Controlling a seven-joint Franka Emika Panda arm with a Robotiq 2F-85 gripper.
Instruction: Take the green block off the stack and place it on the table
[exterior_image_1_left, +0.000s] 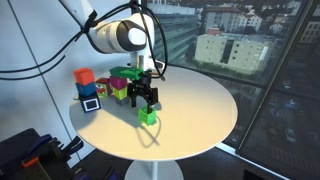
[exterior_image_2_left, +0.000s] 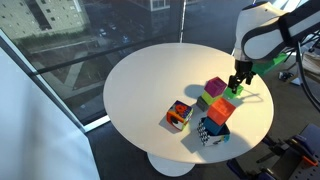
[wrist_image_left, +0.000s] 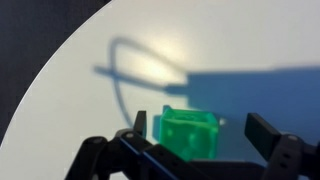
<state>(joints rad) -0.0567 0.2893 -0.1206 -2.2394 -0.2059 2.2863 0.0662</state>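
Note:
The green block (exterior_image_1_left: 148, 117) rests on the white round table (exterior_image_1_left: 195, 115), apart from the stack. In the wrist view the green block (wrist_image_left: 189, 134) sits on the tabletop between my fingers, close to the left finger and with a gap to the right one. My gripper (exterior_image_1_left: 146, 102) is open just above and around it, and also shows in the wrist view (wrist_image_left: 200, 128). The stack (exterior_image_1_left: 122, 82) of magenta and lime-green cubes stands just behind the gripper. In an exterior view the block shows plainly below my gripper (exterior_image_2_left: 238, 84).
An orange-red cube (exterior_image_1_left: 83, 76) stands on a blue cube (exterior_image_1_left: 91, 101) near the table's edge. Another small multicoloured cube (exterior_image_2_left: 180, 115) lies nearby. The table (exterior_image_2_left: 150, 75) stands beside a large window. Dark equipment is on the floor.

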